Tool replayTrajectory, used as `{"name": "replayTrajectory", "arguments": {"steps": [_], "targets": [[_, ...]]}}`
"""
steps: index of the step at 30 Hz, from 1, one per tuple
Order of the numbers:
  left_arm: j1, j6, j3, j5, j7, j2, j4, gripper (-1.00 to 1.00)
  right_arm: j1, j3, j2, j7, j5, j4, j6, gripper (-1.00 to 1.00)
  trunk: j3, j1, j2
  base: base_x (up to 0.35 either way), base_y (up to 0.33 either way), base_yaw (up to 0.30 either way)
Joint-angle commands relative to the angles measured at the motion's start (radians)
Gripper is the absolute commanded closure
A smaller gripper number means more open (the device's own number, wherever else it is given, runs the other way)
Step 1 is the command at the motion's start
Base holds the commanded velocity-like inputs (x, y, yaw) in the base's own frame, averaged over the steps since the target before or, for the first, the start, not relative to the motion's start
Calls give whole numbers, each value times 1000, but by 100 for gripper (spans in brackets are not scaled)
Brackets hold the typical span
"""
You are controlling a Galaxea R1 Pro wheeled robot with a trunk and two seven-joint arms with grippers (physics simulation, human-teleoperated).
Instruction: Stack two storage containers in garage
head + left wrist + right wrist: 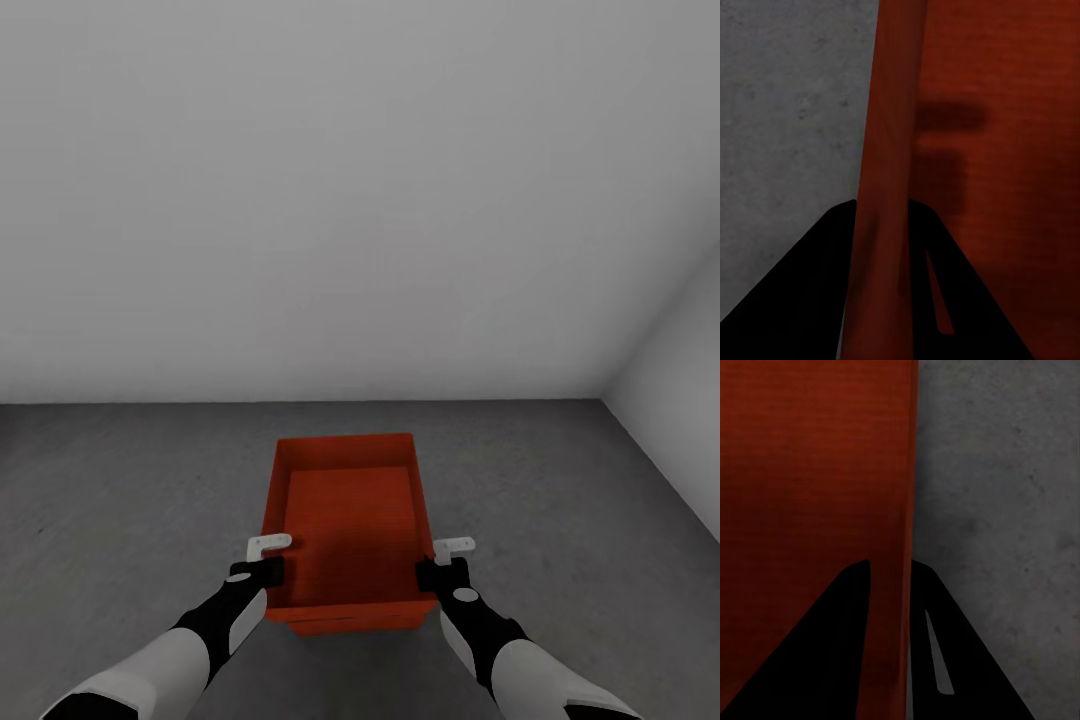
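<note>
An orange-red storage container (345, 530) sits in the middle of the head view, open top up, over the dark grey concrete floor (120, 500) of the garage. Its long axis runs straight away from the robot toward the plain white wall (350, 200) ahead, with one short end nearest the robot and the other pointing at the wall. Below its near short end a second orange-red edge (345, 625) shows; whether that is another container underneath cannot be told. It stands well apart from the line where floor meets the far wall, and well apart from the side wall (680, 400) at the right.

The left gripper (262, 560) is at the container's left long wall near the robot-side corner, and the right gripper (447, 562) is at the right long wall, opposite it. In the left wrist view the dark fingers (810, 292) stand on either side of the orange wall (889, 187), one outside over the concrete and one inside the bin, so this gripper is clamped on the rim. The right wrist view shows the same: fingers (817, 652) straddling the thin red wall (896, 510), closed upon it, with grey floor (997, 510) beside
</note>
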Motion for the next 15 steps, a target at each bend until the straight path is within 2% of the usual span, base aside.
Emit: {"name": "replayTrajectory", "arguments": {"steps": [1, 5, 15], "targets": [[-1, -37, 30, 8, 14, 0, -23, 100, 0, -32, 13, 0, 7, 3, -4, 100, -1, 0, 0, 0, 0, 0], [-1, -37, 30, 8, 14, 0, -23, 100, 0, -32, 13, 0, 7, 3, -4, 100, -1, 0, 0, 0, 0, 0], [-1, -37, 30, 8, 14, 0, -22, 100, 0, -32, 13, 0, 7, 3, -4, 100, -32, 38, -70, 0, 0, 0]]}}
